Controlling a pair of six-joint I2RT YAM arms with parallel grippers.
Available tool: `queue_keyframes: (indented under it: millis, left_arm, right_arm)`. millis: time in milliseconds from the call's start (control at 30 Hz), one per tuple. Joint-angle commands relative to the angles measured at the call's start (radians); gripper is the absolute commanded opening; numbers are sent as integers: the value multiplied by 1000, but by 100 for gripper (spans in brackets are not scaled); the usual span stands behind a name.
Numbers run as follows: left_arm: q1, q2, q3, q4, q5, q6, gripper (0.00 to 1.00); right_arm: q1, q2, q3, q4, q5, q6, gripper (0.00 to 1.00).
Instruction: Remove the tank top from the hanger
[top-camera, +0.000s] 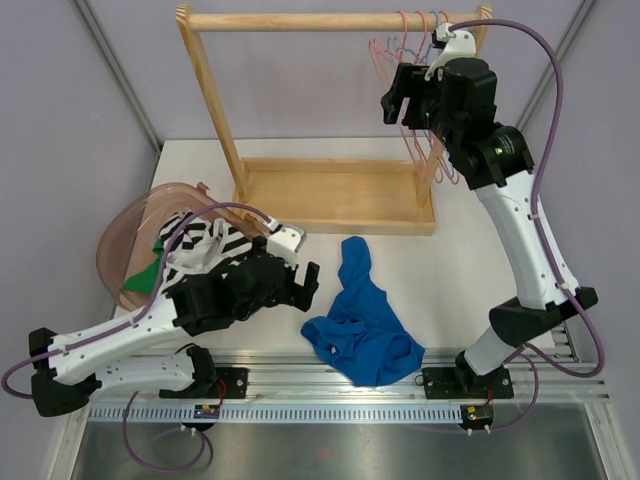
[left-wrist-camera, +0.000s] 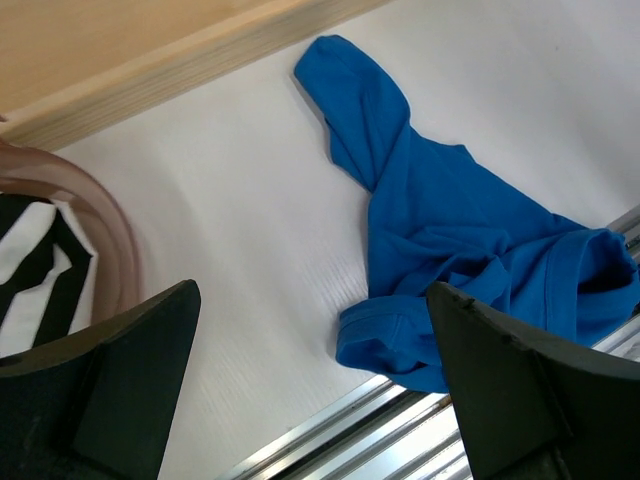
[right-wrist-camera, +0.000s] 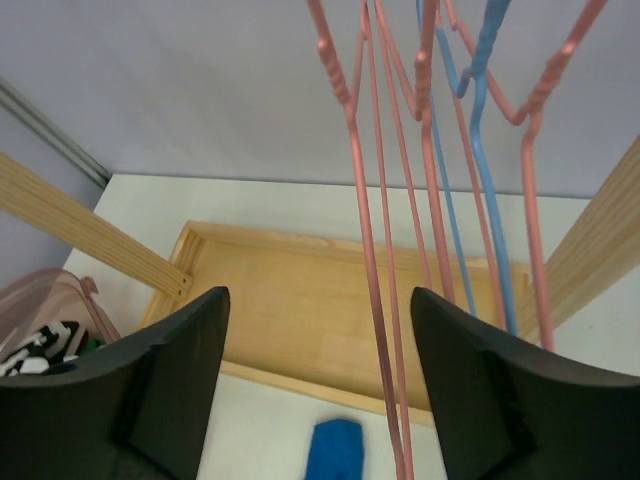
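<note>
The blue tank top (top-camera: 362, 322) lies crumpled on the white table in front of the rack, off any hanger; it also shows in the left wrist view (left-wrist-camera: 460, 240) and its tip in the right wrist view (right-wrist-camera: 335, 450). Several bare pink and blue hangers (top-camera: 412, 95) hang at the right end of the wooden rail; in the right wrist view they (right-wrist-camera: 385, 250) hang just ahead of the fingers. My right gripper (top-camera: 400, 95) is open and empty beside those hangers. My left gripper (top-camera: 305, 285) is open and empty, well above the table just left of the tank top.
A wooden rack with a tray base (top-camera: 335, 195) stands at the back of the table. A pink basket (top-camera: 130, 235) holding striped and green clothes sits at the left. A metal rail (top-camera: 330, 385) runs along the table's near edge.
</note>
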Motion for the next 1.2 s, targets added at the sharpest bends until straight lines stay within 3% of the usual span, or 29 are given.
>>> queue_keyframes:
  millis: [0, 33, 67, 333, 433, 767, 800, 900, 933, 967, 1067, 1167]
  left_arm:
    - [-7, 86, -41, 198, 110, 10, 99]
    - [-5, 111, -44, 223, 128, 10, 99]
    - [-5, 136, -46, 269, 143, 9, 99]
    - [-11, 493, 13, 375, 299, 0, 99]
    - [-25, 605, 43, 379, 335, 0, 99]
    - [-103, 847, 79, 384, 416, -22, 98]
    - [-103, 863, 76, 384, 419, -34, 95]
    - [-105, 910, 77, 372, 424, -54, 70]
    - [-103, 914, 76, 364, 422, -56, 53]
    - [-103, 910, 72, 366, 421, -60, 29]
    - [-103, 866, 66, 344, 378, -71, 0]
    - [-103, 797, 97, 268, 289, -73, 0]
  right_arm:
    - [-5, -145, -42, 13, -73, 2, 83]
    - [-6, -168, -62, 13, -86, 2, 86]
    - [-5, -225, -110, 14, -114, 3, 99]
    - [-5, -598, -488, 22, -160, 18, 100]
    - [-5, -757, -629, 24, -243, 20, 99]
    - [-5, -922, -838, 4, -379, 29, 99]
    - [-6, -926, -846, 8, -390, 32, 100]
    - [-5, -940, -861, 27, -435, 37, 100]
    - [-6, -946, -863, 30, -442, 38, 99]
    - [-6, -948, -863, 34, -447, 38, 99]
    - [-5, -960, -869, 43, -447, 35, 99]
    - [-5, -969, -878, 54, -436, 32, 100]
